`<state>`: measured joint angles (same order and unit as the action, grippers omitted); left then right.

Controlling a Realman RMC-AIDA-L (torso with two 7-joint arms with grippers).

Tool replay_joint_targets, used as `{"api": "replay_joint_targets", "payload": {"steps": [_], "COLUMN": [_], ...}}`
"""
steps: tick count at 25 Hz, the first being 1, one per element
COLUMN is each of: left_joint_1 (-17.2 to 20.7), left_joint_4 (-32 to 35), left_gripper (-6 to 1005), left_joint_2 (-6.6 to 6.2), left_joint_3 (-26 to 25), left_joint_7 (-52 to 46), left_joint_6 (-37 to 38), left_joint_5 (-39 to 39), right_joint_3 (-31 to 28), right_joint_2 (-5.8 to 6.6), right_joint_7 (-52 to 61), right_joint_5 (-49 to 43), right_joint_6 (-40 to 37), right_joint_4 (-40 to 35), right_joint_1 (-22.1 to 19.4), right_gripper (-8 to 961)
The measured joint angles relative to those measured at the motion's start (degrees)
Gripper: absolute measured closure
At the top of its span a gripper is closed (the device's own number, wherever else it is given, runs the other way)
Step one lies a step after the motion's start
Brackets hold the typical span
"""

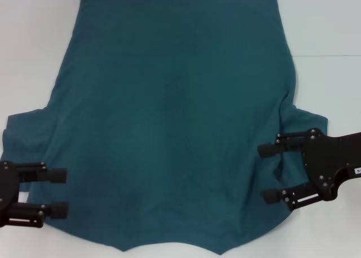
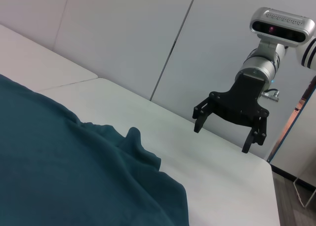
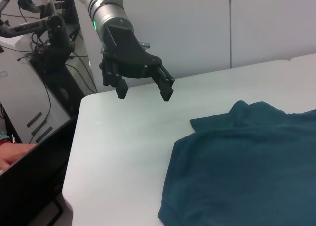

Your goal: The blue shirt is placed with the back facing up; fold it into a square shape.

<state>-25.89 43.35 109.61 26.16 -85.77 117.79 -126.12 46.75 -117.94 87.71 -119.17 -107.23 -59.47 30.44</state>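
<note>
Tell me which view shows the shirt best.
The head view: the shirt lies spread flat, plain side up, nearly all visible, between the open left gripper and right gripper. Each wrist view catches only one rumpled sleeve side.

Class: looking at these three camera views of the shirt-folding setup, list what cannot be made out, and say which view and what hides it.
- Blue shirt: part of it runs off each wrist view's bottom edge.
- Any print on its underside: hidden by the fabric itself.
- Left gripper: its arm is cut off by the head view's left edge.
- Right gripper: its arm runs off the right edge.
</note>
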Motion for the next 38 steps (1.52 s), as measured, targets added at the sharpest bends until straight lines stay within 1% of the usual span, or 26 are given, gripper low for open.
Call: {"api": "replay_joint_targets", "payload": {"steps": [7,13,19,23,27,32,35,38], "left_joint_1": [-0.10,-0.14,0.63,1.01,1.40,1.10,-0.09,-1.91], "left_joint_4": [0.00,1.02,3.43,5.14,8.60,11.11,11.46,10.37], "left_gripper": [173,173,171,173,172,172,172,172], "left_joint_2": [-0.16,-0.02,0.66,1.25,1.46,0.77,0.48,0.40], "left_joint_3": [-0.06,0.25,-0.09,-0.28,0.11,0.33,0.82,0.89], "left_joint_7": [-0.80,-2.06,-2.56,-2.91,-3.71,-3.80,-3.80,-4.40], "left_joint_6": [-0.29,-0.44,-0.95,-2.77,-7.15,-15.20,-20.99,-26.14], "left_joint_5": [-0.09,-0.12,-0.12,-0.04,-0.73,-4.50,-8.89,-13.26], "right_joint_3": [0.00,0.00,0.01,0.13,-0.09,-0.40,-0.41,-0.46], "right_joint_2": [-0.01,-0.01,-0.01,-0.14,-0.27,-0.39,-0.62,-0.75], "right_joint_7": [0.00,0.01,2.19,3.66,4.43,7.08,8.40,8.84], "right_joint_5": [-0.01,-0.01,0.00,0.01,0.42,0.51,0.51,0.52], "right_joint_6": [-0.09,-0.18,-0.33,-0.37,-0.27,0.02,-0.05,-0.04], "right_joint_4": [-0.17,-0.56,-2.21,-2.98,-3.06,-3.58,-4.84,-5.27], "right_joint_1": [0.10,0.54,0.89,1.37,2.15,3.83,4.30,4.37], "right_gripper": [38,38,38,38,38,38,38,38]}}
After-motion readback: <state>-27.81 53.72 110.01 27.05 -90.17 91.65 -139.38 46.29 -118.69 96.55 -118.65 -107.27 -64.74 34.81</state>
